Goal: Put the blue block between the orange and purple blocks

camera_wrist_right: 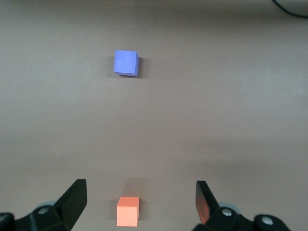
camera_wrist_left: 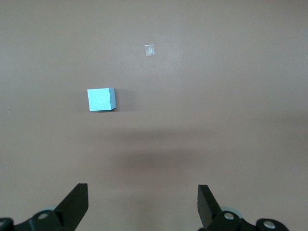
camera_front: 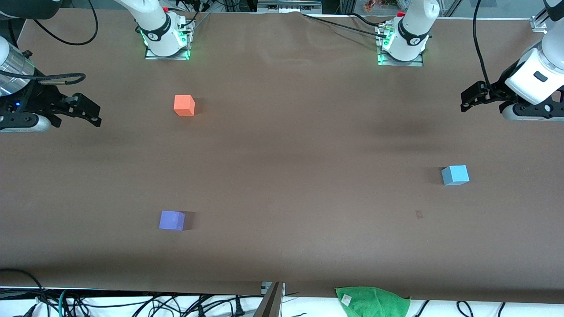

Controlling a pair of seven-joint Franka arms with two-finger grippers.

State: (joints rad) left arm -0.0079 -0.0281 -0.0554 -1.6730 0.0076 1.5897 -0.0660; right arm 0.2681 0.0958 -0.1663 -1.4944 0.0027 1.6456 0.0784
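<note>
The sky-blue block (camera_front: 455, 175) sits on the brown table toward the left arm's end; it also shows in the left wrist view (camera_wrist_left: 101, 99). The orange block (camera_front: 184, 105) and the purple block (camera_front: 172, 220) sit toward the right arm's end, the purple one nearer the front camera. Both show in the right wrist view, orange block (camera_wrist_right: 128, 211) and purple block (camera_wrist_right: 126, 63). My left gripper (camera_front: 473, 99) (camera_wrist_left: 142, 197) is open and empty, raised over the table's left-arm end. My right gripper (camera_front: 90, 112) (camera_wrist_right: 140, 192) is open and empty, raised over the right-arm end.
A green cloth (camera_front: 372, 301) lies at the table's front edge. Cables run along that edge. A small tape mark (camera_front: 419, 214) (camera_wrist_left: 150, 49) is on the table near the blue block. The arm bases (camera_front: 167, 44) (camera_front: 401, 50) stand at the back.
</note>
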